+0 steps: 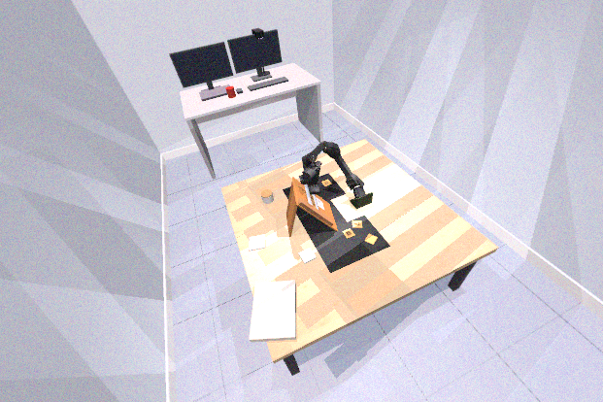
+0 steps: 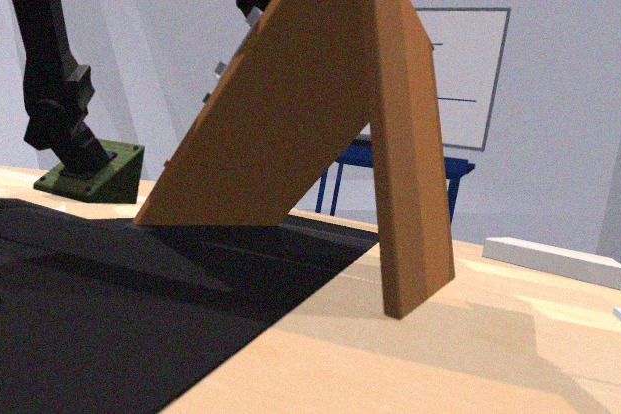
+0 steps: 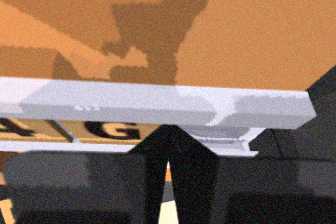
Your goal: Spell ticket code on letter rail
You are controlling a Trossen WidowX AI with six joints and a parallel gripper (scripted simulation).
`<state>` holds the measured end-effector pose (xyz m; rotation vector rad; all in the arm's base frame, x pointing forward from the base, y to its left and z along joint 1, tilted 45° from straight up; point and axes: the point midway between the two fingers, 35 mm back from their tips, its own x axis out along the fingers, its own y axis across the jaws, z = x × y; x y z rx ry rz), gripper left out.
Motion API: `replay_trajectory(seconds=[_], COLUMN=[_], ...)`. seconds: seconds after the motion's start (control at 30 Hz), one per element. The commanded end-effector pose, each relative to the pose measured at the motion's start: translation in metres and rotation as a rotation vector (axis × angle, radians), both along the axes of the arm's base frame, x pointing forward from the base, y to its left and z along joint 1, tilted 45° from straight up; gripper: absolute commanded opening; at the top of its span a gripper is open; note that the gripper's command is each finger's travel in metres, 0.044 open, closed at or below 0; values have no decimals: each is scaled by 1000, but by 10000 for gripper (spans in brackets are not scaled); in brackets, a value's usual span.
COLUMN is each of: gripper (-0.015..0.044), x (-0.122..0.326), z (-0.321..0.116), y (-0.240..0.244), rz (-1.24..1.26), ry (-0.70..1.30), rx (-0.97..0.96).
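Note:
The orange board (image 1: 330,218) (image 2: 279,100) (image 3: 249,45) leans like an easel. Its pale rail (image 3: 139,107) crosses the wrist view. The rail holds a G tile (image 3: 111,131), with a partly covered tile (image 3: 11,129) to its left that looks like a 4. My gripper (image 3: 170,127) is shut and empty; its fingertips are at the rail's channel, close against the G tile's right side and hiding its edge. The rail's end shows to their right. Loose tiles (image 1: 356,223) (image 1: 349,233) (image 1: 371,239) lie on the black mat (image 1: 336,257), and another tile (image 1: 326,183) lies near the arm. The ticket's print is unreadable.
The arm's green base (image 1: 362,200) (image 2: 89,185) stands beside the mat. A small round container (image 1: 267,196) stands behind the board. White cards (image 1: 257,242) (image 1: 307,255) and a large white slab (image 1: 274,311) lie on the wooden table.

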<state>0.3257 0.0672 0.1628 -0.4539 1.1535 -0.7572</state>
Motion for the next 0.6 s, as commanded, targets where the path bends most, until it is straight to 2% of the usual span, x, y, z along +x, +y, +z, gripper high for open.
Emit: replay_trajectory(seconds=[0.0,0.57], gripper=[0,0], x=[1,3], z=[-2,-6], y=[1,5], rz=[-3,-3], ry=[-4,-4], rx=[2,2])
